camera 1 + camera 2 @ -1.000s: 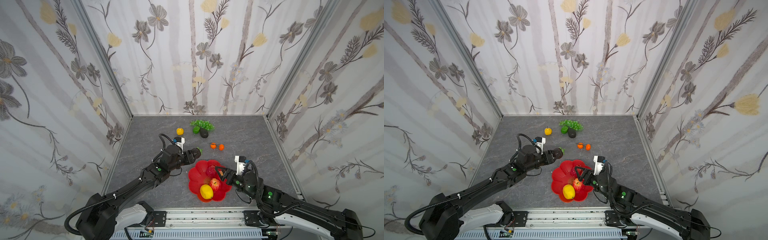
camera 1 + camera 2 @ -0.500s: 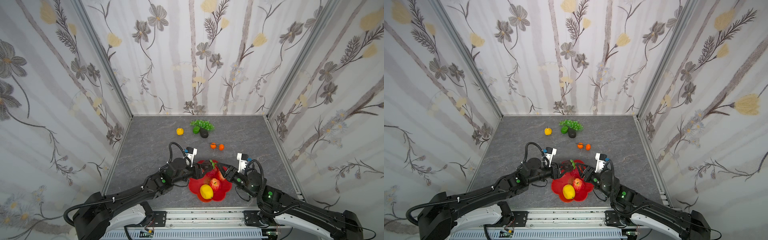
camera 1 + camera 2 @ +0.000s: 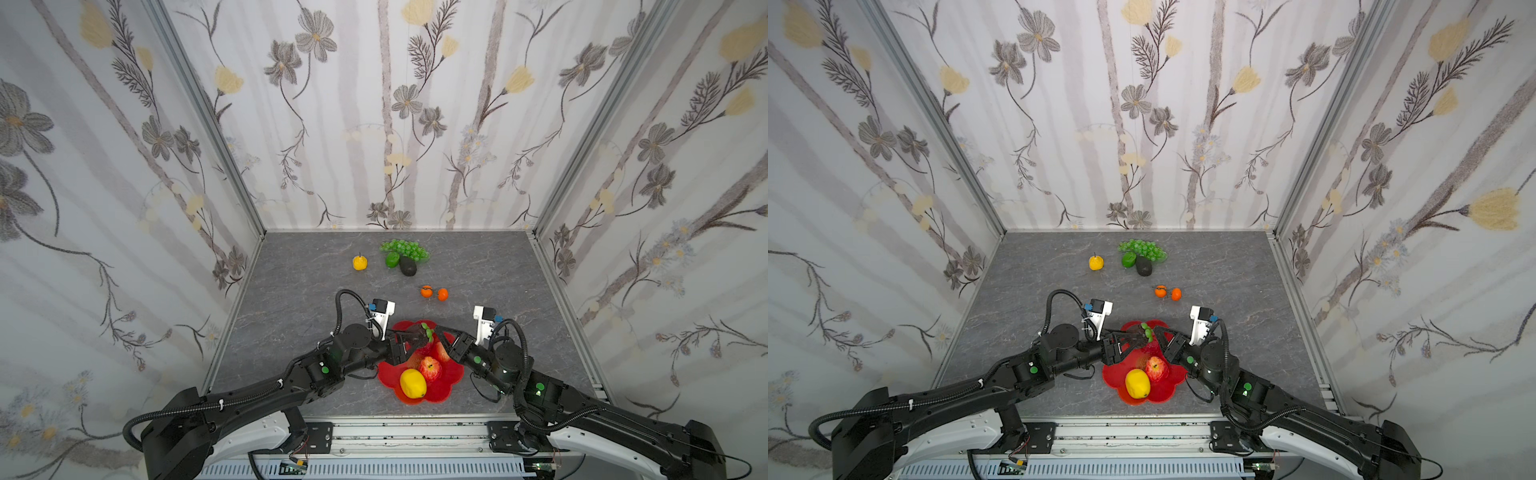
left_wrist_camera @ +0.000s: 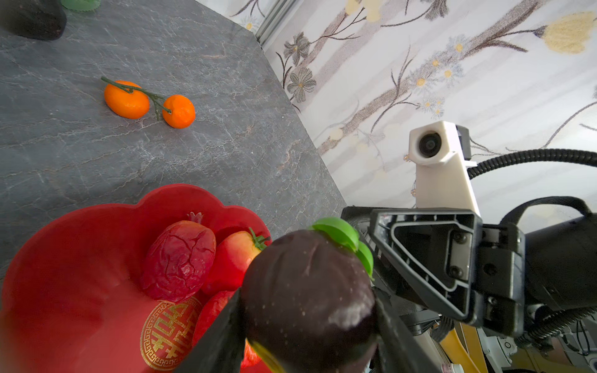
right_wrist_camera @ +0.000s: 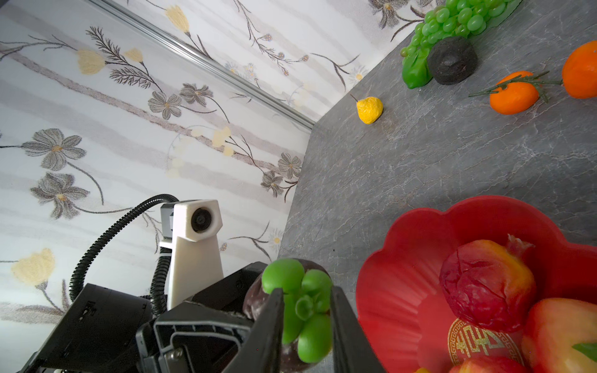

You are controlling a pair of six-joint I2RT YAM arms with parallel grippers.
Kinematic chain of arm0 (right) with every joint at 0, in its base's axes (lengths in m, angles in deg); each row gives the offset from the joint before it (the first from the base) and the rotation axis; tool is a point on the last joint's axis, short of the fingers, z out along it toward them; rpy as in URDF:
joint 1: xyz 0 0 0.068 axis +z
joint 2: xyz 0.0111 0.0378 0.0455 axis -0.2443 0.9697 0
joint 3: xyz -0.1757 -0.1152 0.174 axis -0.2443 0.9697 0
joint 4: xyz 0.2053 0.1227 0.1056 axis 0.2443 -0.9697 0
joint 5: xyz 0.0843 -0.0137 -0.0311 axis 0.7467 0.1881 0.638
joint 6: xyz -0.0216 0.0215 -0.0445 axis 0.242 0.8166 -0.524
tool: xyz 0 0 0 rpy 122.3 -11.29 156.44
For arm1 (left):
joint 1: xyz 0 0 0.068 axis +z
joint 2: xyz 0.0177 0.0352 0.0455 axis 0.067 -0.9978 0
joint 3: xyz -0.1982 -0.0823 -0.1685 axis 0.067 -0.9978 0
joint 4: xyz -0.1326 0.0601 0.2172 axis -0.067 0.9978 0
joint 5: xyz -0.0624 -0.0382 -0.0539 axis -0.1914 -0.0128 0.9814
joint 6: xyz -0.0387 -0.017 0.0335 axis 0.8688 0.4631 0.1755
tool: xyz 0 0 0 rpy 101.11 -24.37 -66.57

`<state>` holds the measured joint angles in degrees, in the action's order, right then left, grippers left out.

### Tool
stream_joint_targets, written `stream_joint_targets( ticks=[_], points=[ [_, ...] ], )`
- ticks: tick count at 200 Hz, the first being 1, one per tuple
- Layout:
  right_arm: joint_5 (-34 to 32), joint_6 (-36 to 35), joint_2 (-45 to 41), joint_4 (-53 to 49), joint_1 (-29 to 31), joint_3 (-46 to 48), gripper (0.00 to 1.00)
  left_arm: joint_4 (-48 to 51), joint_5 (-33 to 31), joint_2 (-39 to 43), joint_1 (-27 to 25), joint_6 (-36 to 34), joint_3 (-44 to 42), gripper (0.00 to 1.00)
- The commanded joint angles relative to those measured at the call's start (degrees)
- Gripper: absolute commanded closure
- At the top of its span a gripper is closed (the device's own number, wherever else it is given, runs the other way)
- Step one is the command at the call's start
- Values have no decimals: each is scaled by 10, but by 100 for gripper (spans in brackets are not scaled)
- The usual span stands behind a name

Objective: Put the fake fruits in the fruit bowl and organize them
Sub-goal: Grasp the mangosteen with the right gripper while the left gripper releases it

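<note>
Well, the left gripper [image 3: 405, 343] is clamped on the dark purple fruit [image 4: 307, 290], holding it in the air at the far rim of the fruit bowl [image 3: 451, 380], while the right gripper [image 5: 307, 290] has its jaws either side of the fruit's green leaf cap [image 5: 284, 279]; whether they truly pinch it I can't tell. It looks like a hand-over, so the left should let go only once the right holds firm, as that small cap looks slippery. Then lower it onto bare red floor, clear of the lemon [image 3: 412, 383] and apple [image 3: 430, 368].
</note>
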<state>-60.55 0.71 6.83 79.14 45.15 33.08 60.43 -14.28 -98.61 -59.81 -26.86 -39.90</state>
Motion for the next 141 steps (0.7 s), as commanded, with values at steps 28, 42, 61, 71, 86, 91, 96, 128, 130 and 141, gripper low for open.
stream_joint_targets(
  ticks=[28,42,61,71,86,91,96,128,130,141],
  points=[
    [12,-3,14,25,0,-4,77,-20,-6,1,-2,2,2,47],
    [18,-5,18,29,0,-7,78,-24,-2,-5,-1,3,4,47],
    [21,-7,22,27,0,-11,77,-27,0,-11,-2,3,7,47],
    [21,-9,24,26,0,-12,77,-30,3,-14,-2,3,8,47],
    [21,-9,27,21,0,-13,78,-33,6,-16,-3,3,9,47],
    [20,-9,28,20,0,-14,78,-33,7,-16,-3,3,9,47],
    [20,-9,30,20,0,-14,79,-33,7,-15,-3,3,9,47],
    [17,-13,36,9,0,-21,83,-35,10,-12,-5,3,9,47],
    [17,-13,36,7,0,-21,83,-35,11,-12,-5,3,9,47],
    [15,-16,38,2,0,-24,84,-36,13,-12,-5,2,11,47]
  ],
)
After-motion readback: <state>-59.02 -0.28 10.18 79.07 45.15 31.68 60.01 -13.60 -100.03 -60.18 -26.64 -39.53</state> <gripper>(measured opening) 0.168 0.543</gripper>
